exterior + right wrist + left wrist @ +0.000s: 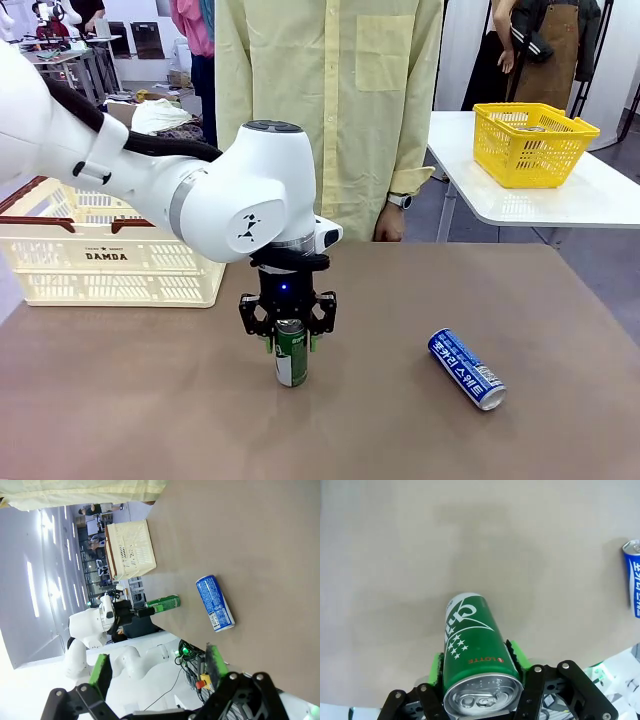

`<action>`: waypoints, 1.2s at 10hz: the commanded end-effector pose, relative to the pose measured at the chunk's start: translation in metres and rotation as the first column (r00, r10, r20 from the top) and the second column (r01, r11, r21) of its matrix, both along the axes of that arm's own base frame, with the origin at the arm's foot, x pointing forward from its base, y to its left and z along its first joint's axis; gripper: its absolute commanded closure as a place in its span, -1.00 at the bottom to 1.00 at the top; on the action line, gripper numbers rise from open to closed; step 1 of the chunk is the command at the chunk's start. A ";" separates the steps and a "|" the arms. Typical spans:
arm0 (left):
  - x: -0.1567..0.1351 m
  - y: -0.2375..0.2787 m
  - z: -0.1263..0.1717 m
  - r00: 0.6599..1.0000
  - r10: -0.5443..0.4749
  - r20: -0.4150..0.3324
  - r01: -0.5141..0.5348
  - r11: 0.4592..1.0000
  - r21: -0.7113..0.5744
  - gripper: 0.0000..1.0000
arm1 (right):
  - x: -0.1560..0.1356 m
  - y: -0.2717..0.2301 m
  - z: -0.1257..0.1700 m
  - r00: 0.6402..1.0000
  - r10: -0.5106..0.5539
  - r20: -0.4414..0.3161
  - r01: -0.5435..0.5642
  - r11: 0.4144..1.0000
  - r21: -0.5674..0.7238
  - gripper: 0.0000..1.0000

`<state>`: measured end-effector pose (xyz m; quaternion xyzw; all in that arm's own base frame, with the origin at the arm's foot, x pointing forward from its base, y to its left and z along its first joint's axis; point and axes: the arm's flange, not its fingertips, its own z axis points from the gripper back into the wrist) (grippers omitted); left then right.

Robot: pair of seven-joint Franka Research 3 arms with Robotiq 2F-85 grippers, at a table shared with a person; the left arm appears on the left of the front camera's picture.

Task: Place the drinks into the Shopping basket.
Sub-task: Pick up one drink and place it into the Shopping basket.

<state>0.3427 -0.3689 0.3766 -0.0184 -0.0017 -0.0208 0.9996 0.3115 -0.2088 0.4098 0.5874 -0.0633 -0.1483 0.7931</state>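
A wide brown bench [150,420] fills the foreground, with a busy room of other tables and people beyond it. At its far edge stands a person [330,100] in a pale yellow shirt, one hand [388,222] hanging just above the bench edge. The left arm [230,190] reaches in from the left and bends down over the middle of the bench.

The cream Shopping basket [110,255], marked "DAMDA", sits at the far left of the bench, well apart from both drinks and with no can visible inside it. A yellow basket [530,145] rests on a separate white side bench [590,200] at the right.

The left claw [290,343] points straight down over the green and white can [291,365], which stands upright near the bench's middle. In the left wrist view its green pads [436,667] sit on opposite sides of the can just below the silver top, and the claw is still closing on it. The can's base meets the bench.

The right claw [159,664] hangs high over the bench with its fingers spread wide and nothing between them.

The blue can [467,369] lies on its side to the right of the green one, apart from it and angled across the bench.
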 end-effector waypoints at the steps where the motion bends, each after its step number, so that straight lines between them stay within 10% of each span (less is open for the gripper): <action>1: 0.001 -0.004 -0.004 1.000 0.003 0.028 -0.004 0.999 0.033 1.00 | -0.001 -0.002 0.002 1.000 0.001 0.006 -0.001 1.000 0.008 -1.00; 7: -0.003 -0.003 0.007 0.997 -0.051 0.051 0.049 0.998 0.040 1.00 | -0.001 -0.002 0.002 1.000 0.001 0.006 -0.001 1.000 0.008 -1.00; 12: -0.068 0.063 0.172 0.954 -0.256 0.156 0.254 0.967 0.035 1.00 | -0.001 -0.002 0.002 1.000 0.001 0.006 -0.001 1.000 0.008 -1.00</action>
